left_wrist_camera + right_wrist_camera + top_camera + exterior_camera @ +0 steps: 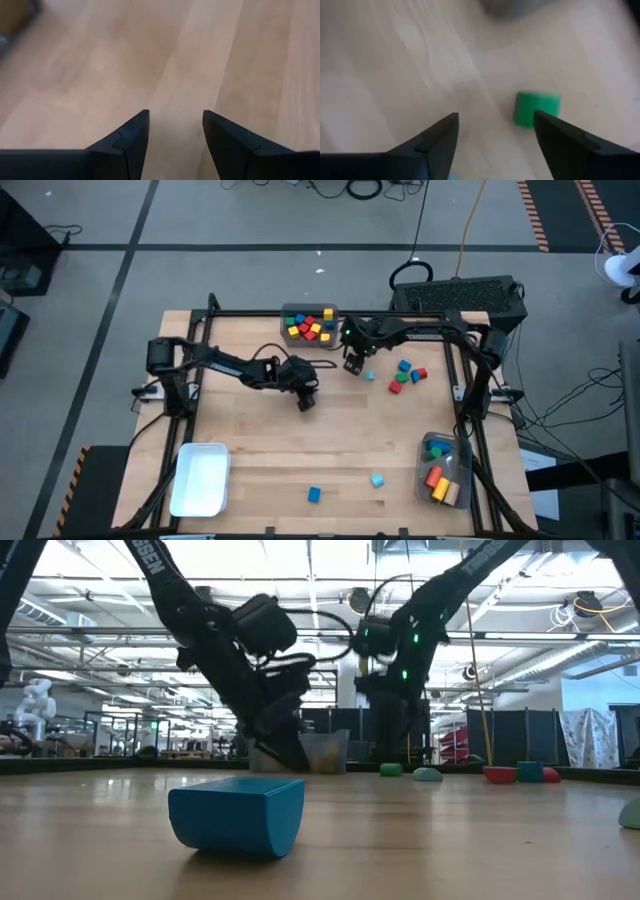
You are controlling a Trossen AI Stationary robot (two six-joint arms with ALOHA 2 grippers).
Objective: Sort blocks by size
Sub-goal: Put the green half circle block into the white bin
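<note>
My right wrist view shows a green block [536, 109] lying past my right gripper [495, 130], fingers spread, empty. From above that gripper [353, 364] hangs near the desk's far edge, beside the far bin [296, 313] heaped with red, yellow and blue blocks [311, 326]. My left gripper [307, 402] sits mid-desk, fingers apart over bare wood [170, 65]. Loose blocks [406, 374] lie far right; two half-round blocks, one blue and one light blue-green, near the front edge. The right front bin [424, 470] holds orange and yellow bars [438, 482], long axes running front to back. White tray [201, 478] at the front left corner.
</note>
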